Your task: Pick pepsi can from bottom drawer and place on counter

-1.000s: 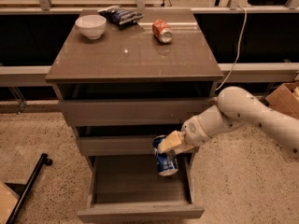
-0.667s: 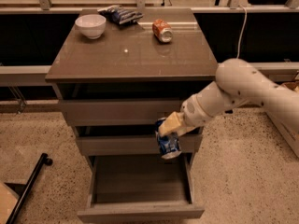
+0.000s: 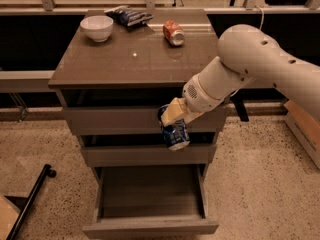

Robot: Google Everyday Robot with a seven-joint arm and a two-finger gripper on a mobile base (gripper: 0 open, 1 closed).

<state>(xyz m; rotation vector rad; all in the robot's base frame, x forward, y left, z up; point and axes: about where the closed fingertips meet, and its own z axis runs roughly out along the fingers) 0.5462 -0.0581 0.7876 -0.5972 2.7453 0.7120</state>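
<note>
The gripper, pinching the pepsi can, holds it above the open bottom drawer.

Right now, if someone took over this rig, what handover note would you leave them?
Gripper: shut on the small blue aluminium pepsi can, held in front of the two shallower drawers.
Deep grey-brown bottom drawer: open, nothing seen inside.
Done: can is out of the drawer.
Left: raise it and set it on the glossy grey-brown counter, probably on the bare front part.
</note>
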